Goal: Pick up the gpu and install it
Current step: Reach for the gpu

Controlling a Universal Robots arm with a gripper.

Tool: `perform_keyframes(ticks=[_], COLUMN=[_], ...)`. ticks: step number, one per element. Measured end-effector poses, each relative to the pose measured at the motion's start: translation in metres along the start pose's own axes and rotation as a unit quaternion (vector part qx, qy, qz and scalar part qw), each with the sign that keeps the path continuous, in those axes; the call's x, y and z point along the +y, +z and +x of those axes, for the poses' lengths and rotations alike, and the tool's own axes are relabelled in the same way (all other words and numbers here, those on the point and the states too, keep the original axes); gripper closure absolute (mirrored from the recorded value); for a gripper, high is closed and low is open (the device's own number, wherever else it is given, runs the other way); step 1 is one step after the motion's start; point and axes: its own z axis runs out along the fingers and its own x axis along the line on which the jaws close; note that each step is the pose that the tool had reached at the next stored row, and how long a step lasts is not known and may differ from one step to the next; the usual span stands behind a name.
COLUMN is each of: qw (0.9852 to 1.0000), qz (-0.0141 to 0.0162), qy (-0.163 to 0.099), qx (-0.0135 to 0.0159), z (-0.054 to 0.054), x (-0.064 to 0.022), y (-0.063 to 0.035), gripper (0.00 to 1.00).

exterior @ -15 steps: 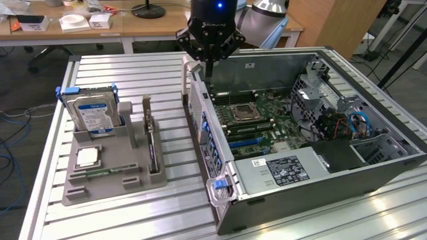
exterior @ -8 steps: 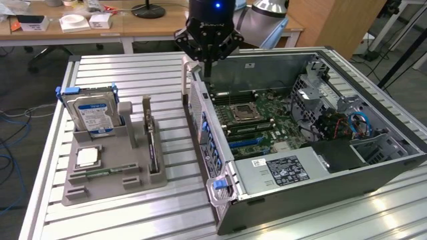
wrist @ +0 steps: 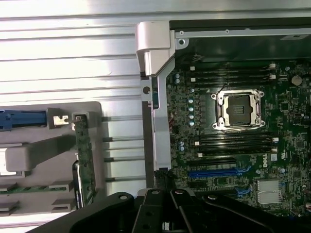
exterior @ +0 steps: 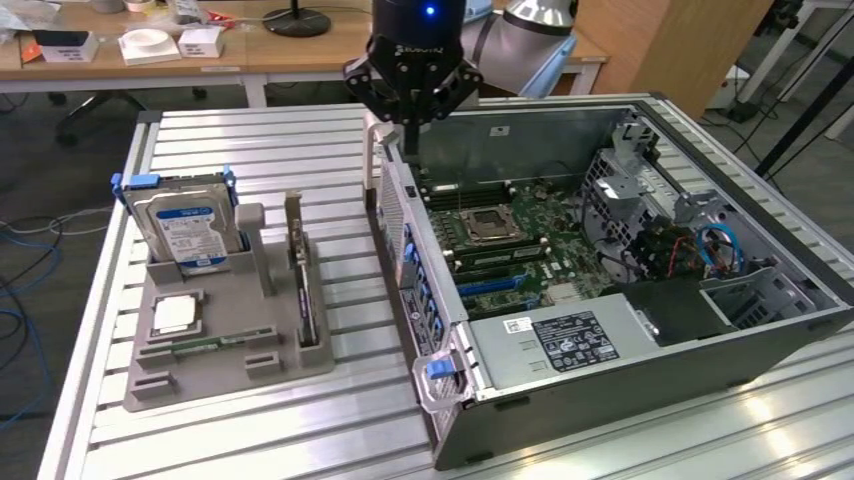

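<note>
The gripper (exterior: 411, 138), fingers closed on nothing, hangs over the case (exterior: 641, 400) edge; the gpu (wrist: 83, 155) sits in its rack (exterior: 214, 365), well apart from them, not yet picked up.

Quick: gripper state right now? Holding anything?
Gripper: shut, holding nothing, above the edge of the open computer case; the gpu stands in the gray holder.
</note>
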Motion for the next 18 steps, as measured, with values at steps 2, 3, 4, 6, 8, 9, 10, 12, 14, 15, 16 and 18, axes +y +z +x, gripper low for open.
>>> perform_keyframes(ticks=[2, 3, 4, 6, 8, 9, 10, 12, 14, 15, 16, 18], qw=[1.0, 1.0, 1.0, 1.0, 1.0, 1.0, 1.0, 1.0, 1.0, 1.0, 1.0, 1.0], qz=[0.0, 0.0, 0.0, 0.0, 0.0, 0.0, 0.0, 0.0, 0.0, 0.0, 0.0, 0.0], qy=[0.0, 0.0, 0.0, 0.0, 0.0, 0.0, 0.0, 0.0, 0.0, 0.0, 0.0, 0.0], qx=[0.0, 0.0, 0.0, 0.0, 0.0, 0.0, 0.0, 0.0, 0.0, 0.0, 0.0, 0.0], z=[0.0011, 0.0017, 0.0023, 0.0036, 0.0048, 0.0054, 0.0059, 0.007, 0.008, 0.0085, 0.009, 0.01], x=[-0.0001, -0.0001, -0.0002, -0.0003, -0.0004, -0.0004, -0.0004, -0.0005, -0.0006, -0.0007, -0.0007, -0.0008], y=[0.0001, 0.0001, 0.0001, 0.0001, 0.0002, 0.0002, 0.0002, 0.0002, 0.0003, 0.0003, 0.0003, 0.0004], gripper=[0.89, 0.89, 0.89, 0.89, 0.89, 0.89, 0.89, 0.89, 0.89, 0.89, 0.89, 0.89])
